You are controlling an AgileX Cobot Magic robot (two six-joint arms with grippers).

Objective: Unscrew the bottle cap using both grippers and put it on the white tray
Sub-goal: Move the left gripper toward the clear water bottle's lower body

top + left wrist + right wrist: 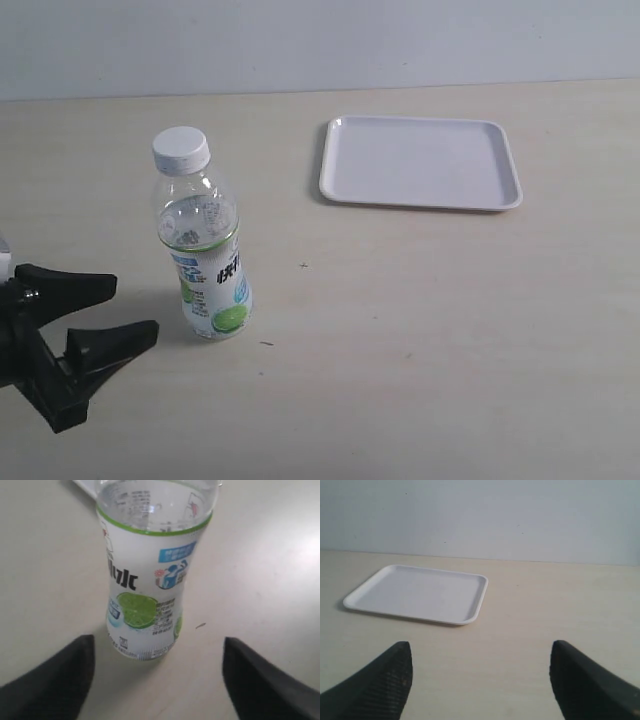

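The left gripper (135,308) stands with its jaws spread wide and nothing between them. In the exterior view it enters from the 9 o'clock edge, low over the table (400,330). Its two black fingers (70,285) reach towards 3 o'clock, and only the wrist end of the arm shows at that edge. The bottle (205,260) stands upright just past the fingertips, at about 2 o'clock from the gripper and clear of both fingers. The left wrist view agrees: the lime label faces the camera, a dark finger shows on either side, and bare table lies between each finger and the bottle's base.

The bottle cap (181,149) sits on the bottle's neck — white, ribbed, with no gripper near it.

The right gripper (481,647) shows in its own wrist view only. Its two fingers (375,685) are held far apart with nothing between them, so it is open and empty. It points roughly level across the table towards the white tray (415,592), which lies well ahead of the fingertips.

In the exterior view the tray lies flat at about 2 o'clock from the bottle, well apart from it, near the back wall.
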